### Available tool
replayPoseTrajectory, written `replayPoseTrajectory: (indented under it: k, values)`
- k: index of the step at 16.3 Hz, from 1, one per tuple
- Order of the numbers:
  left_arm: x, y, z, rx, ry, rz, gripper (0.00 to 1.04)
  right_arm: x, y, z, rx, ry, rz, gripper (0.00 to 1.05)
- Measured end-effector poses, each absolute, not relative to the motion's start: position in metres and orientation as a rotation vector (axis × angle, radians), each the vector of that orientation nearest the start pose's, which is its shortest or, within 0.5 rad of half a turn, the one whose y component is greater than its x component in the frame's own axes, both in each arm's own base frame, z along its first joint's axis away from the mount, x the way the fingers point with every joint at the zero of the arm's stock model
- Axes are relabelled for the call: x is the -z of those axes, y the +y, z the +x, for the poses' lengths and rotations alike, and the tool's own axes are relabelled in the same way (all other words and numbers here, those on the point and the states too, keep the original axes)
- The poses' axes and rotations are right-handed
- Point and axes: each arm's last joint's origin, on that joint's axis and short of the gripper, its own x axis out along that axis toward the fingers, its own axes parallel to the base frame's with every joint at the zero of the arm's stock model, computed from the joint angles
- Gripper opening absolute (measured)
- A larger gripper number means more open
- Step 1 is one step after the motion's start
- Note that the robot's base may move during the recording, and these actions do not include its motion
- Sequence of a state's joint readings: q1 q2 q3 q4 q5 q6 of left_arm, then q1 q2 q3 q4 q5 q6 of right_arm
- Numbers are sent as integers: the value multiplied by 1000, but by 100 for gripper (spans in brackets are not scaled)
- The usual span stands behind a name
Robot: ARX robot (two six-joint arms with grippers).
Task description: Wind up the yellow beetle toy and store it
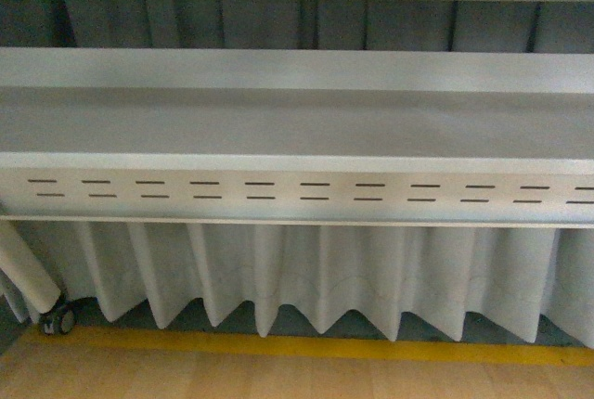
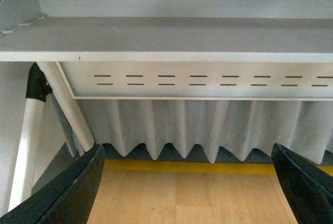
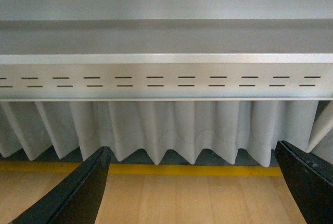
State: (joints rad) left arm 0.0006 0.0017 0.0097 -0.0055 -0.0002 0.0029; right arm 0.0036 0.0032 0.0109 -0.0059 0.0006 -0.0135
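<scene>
While both wrist views face a grey slotted shelf (image 1: pixel 297 121) over a pleated white curtain (image 1: pixel 306 274), left hand (image 2: pixel 190 182) and right hand (image 3: pixel 192 182) hang wide open holding nothing, and the yellow beetle toy shows in no view.

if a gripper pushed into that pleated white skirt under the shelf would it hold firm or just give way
The white skirt would likely give way: it hangs in soft folds with a loose zigzag hem, so it looks floppy and light. Its top edge, tucked under the slotted panel, probably stays put. Both grippers, left and right, are open and empty.
</scene>
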Motion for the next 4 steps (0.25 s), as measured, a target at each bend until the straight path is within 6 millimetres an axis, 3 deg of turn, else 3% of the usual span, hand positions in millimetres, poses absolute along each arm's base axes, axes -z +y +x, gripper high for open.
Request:
replayPoseTrajectory:
  k: [4]
  values:
    - [-166,0,97,-1,-3,3,98,-166,0,97,-3,-3,-14,98]
